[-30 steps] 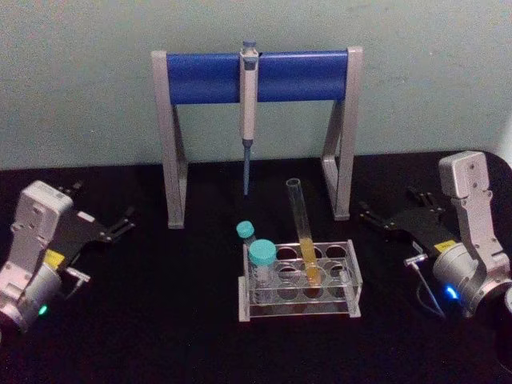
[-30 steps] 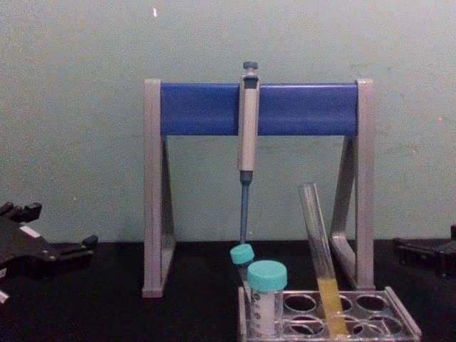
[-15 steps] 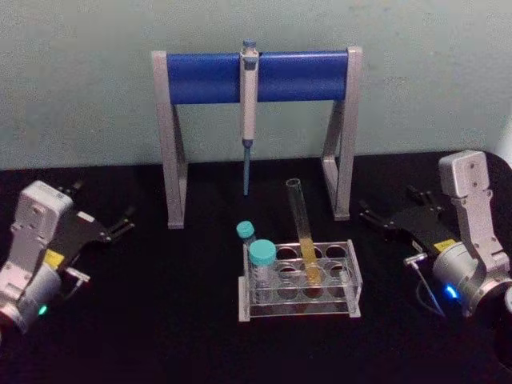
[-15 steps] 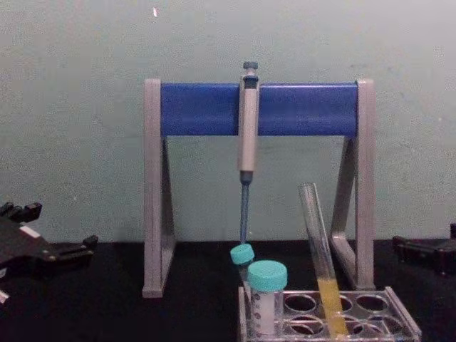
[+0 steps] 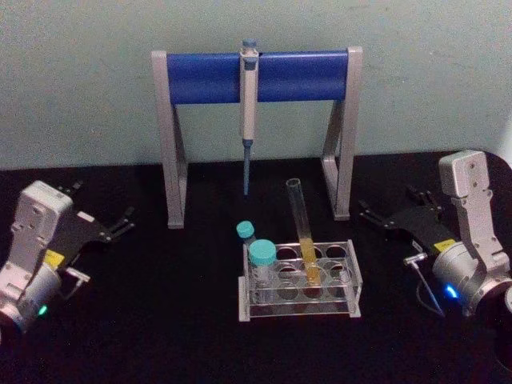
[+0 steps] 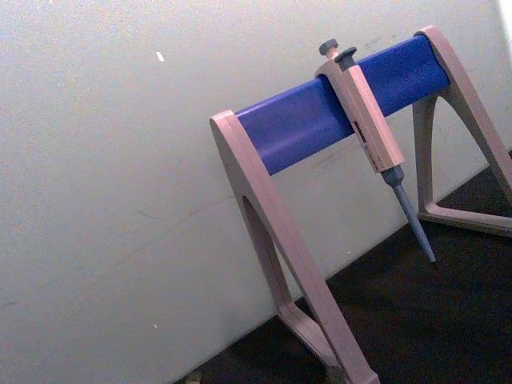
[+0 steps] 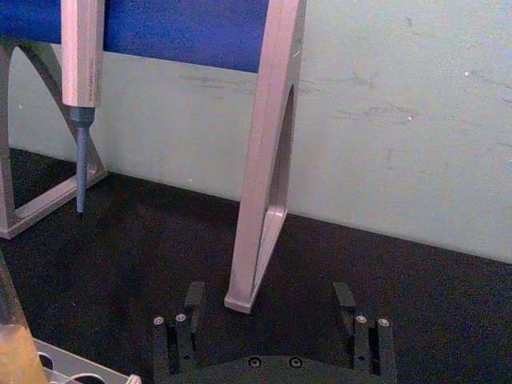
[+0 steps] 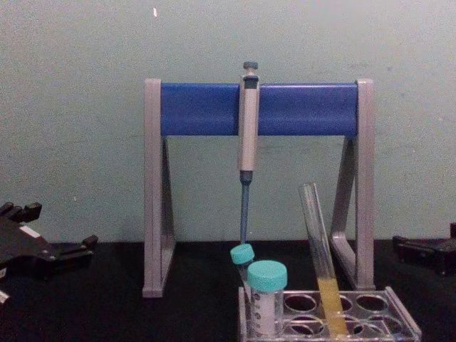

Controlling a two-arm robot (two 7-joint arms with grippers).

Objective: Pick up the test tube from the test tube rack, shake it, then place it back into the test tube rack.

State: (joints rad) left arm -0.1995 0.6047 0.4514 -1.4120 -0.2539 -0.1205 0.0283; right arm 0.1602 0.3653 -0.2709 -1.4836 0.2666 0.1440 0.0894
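Observation:
The test tube point(image 5: 302, 229), long clear glass with yellow liquid in its lower part, leans in a back-row hole of the clear test tube rack point(image 5: 354, 282) at the table's centre. From the chest camera the test tube point(image 8: 318, 242) tilts left above the rack point(image 8: 400, 313). My left gripper point(image 5: 102, 206) rests open at the far left, well away from the rack, and shows as the left gripper point(image 8: 60, 226) at the chest view's edge. On the far right my right gripper point(image 5: 390, 205) is open and empty; its wrist camera shows the right gripper point(image 7: 270, 300) with fingers spread and the tube's yellow liquid point(image 7: 14, 352) at the corner.
A grey-and-blue pipette stand point(image 5: 254, 77) spans the back of the table with a pipette point(image 5: 248, 112) hanging from it, tip above the rack's far side. Two teal-capped tubes point(image 5: 261, 256) stand in the rack's left end. Black table surface lies between each gripper and the rack.

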